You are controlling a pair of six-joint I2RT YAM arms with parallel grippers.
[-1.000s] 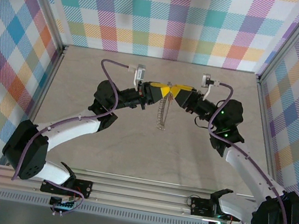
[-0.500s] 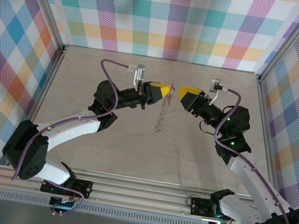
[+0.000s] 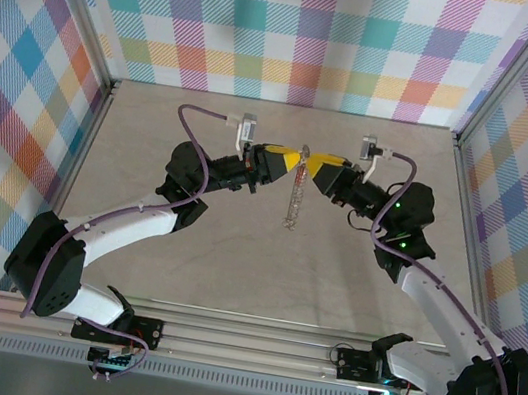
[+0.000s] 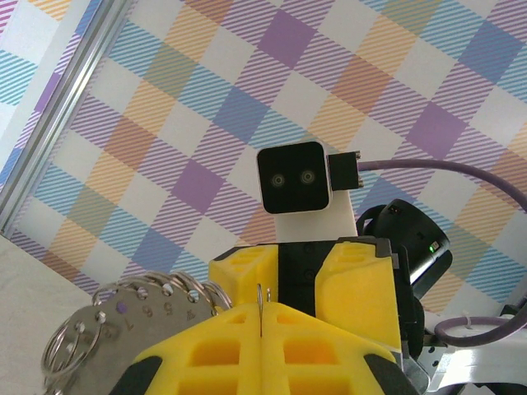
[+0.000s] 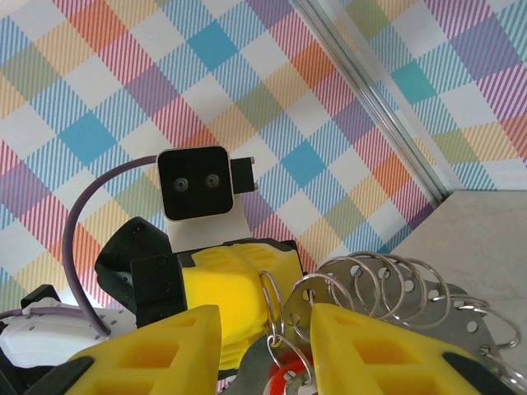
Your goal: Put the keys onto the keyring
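Above the far middle of the desk (image 3: 330,290), the two arms meet tip to tip.

The left fingers (image 3: 286,158) are pressed fully together on a thin wire of the keyring (image 3: 293,198). The ring hangs edge-on below them. It looks clear of the desk, though the overhead angle does not settle that. From the left wrist, the same wire stands up out of the seam between the closed left fingers, with the numbered grey disc out to one side.

The right fingers (image 5: 193,346) stand partly apart with a clear gap between them. In that gap sit some of the keyring's fringe and, at the bottom edge, a sliver of red taken to be the head of the key (image 5: 284,383). Neither pad is seen pressing on it.

Step judged: the threading itself, with the key brought up to the hoop that the other arm presents. It is not judged complete.

Next move calls for:
- a firm pinch on the red head by the right fingers;
- the key's hole lined up with a free end of wire;
- a steady left hold, so the ring does not swing.

Hard to make out:
- The key is mostly cut off by the frame edge, so its blade and hole are unseen.
- Whether the key already rides on a loop cannot be told.
- The ring's opening is not identified.
- From overhead the ring reads as one thin streak, and only a red patch and the wire loops on it can be separated.
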